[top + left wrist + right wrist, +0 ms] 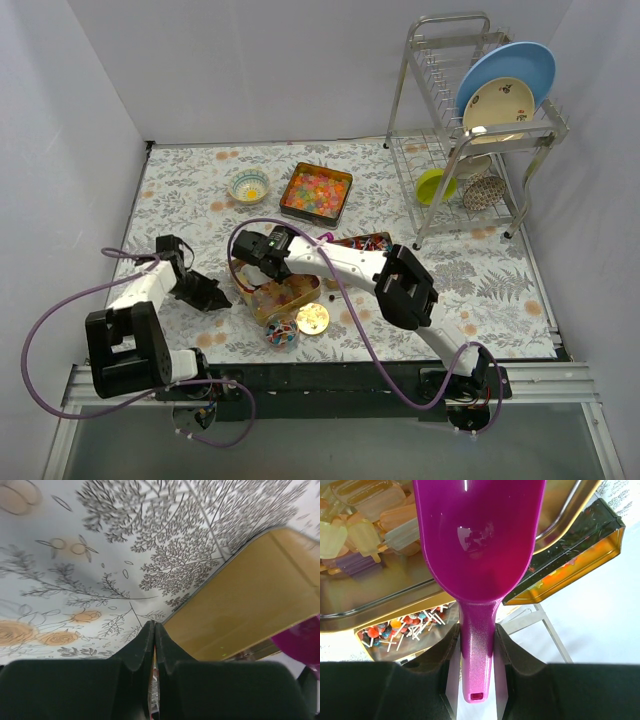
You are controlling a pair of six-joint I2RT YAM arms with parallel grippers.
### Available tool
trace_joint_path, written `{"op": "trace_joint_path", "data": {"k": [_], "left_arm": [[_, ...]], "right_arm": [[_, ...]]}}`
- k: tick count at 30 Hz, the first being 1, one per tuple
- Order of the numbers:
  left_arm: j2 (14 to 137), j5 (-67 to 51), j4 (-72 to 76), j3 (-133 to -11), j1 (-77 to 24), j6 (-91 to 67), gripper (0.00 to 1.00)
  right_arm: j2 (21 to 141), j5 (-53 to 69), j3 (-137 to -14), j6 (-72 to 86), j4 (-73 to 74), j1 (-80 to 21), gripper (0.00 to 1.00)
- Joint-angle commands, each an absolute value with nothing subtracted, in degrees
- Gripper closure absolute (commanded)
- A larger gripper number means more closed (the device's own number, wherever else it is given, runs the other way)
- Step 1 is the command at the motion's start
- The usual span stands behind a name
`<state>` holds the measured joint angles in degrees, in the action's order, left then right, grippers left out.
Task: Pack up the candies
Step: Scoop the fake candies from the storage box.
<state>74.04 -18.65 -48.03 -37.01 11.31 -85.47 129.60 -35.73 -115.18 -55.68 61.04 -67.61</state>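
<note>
Right claw [477, 637] grips the magenta scoop [479, 545] by its handle, bowl empty over a gold tin [385, 607] of pale candies [365, 520]. Left claw [154, 630] is pinched shut beside it. Best to dip low, lift level.

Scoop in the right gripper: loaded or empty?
Empty. In the right wrist view the magenta scoop shows a bare glossy bowl with nothing inside; the right gripper clamps its handle.
</note>
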Motion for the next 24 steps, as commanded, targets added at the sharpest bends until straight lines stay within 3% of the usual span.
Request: {"op": "trace_joint_path", "data": {"k": [1,15,24], "left_arm": [[75.49,-27.23,-41.15,-33.84,8.79,-86.75,1.0],[83.32,-32.25,-33.84,-35.6,6.15,-90.0,1.0],[84.11,-32.79,-32.52,-37.26,6.24,-90.71,1.0]], "right_arm": [[130.96,-33.4,-117.33,-56.78,64.07,-68.64,0.99],[139.91,-29.27,-125.77,-52.47,65.21,-69.7,0.99],[139.4,-26.2,-125.86,-50.89,62.84,-68.91,0.99]]}}
